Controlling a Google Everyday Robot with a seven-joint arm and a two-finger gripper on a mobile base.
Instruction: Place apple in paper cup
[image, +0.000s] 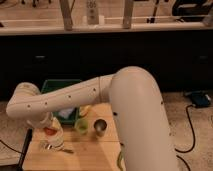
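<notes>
A big white arm (75, 96) reaches from the lower right of the frame over to the left. Then it bends down to the table (90, 152). The gripper (46, 125) hangs at the end of it, in the lower left, right over the near left part of the table. You cannot tell if the gripper is squeezing something or is loose, because the arm covers much of it.

The apple (50, 131) is small and red-orange. It is right at the gripper, at the top of the paper cup (56, 141). The paper cup is short and white and stands up straight on the table under the gripper. You cannot tell if the apple is sitting inside the cup or is only just above its mouth.

To the right of the paper cup stands a green cup (81, 126). Just beside that, more to the right, stands a dark shiny metal cup (100, 128). You cannot see what is in these two cups.

Behind the cups is a green bin (60, 86), partly hidden by the arm. Something white (67, 114) lies in it. A pale yellow fruit piece (86, 110) lies near the bin, behind the green cup.
</notes>
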